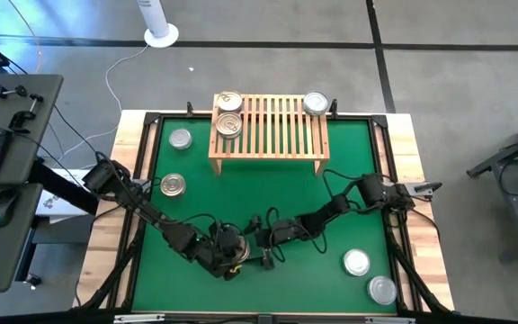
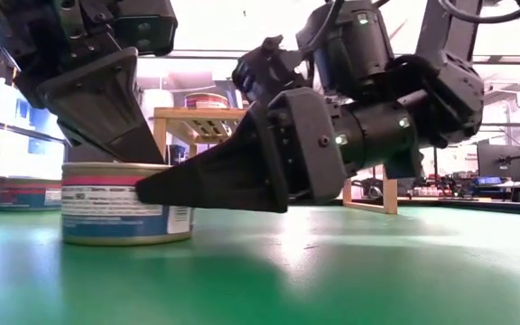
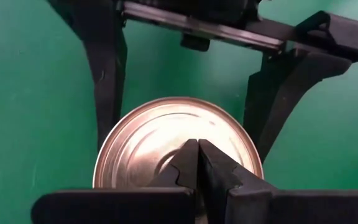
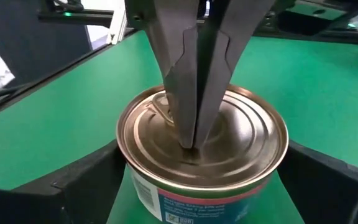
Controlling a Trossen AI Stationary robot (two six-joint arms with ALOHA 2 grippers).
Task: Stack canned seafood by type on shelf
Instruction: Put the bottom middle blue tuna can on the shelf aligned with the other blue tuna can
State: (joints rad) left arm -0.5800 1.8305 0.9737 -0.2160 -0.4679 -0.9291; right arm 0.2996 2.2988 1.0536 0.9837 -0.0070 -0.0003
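Observation:
A round tin (image 4: 201, 155) of canned seafood with a gold-tan ringed top stands upright on its base on the green mat (image 1: 268, 198), near the front. My left gripper (image 3: 197, 149) is shut, with its tips down on the tin's top. My right gripper (image 4: 197, 193) is open and lies low and nearly level, one finger (image 4: 86, 180) on each side of the tin; I see no touch. The light-wood shelf (image 1: 268, 135) stands at the far edge with two tins (image 1: 229, 113) on its left end and one (image 1: 315, 103) on its right. My left gripper presses its shut fingertips (image 4: 191, 134) on the middle of the tin's ringed top (image 4: 229, 146). The fingers come from above, slanting down from the table's left. The tin stands upright with its base on the mat.
Loose tins lie on the mat: two at the left (image 1: 180, 139) (image 1: 173, 185) and two at the near right corner (image 1: 356, 262) (image 1: 382, 290). A black frame (image 1: 151, 162) borders the mat. Open mat stretches between the shelf and the grippers.

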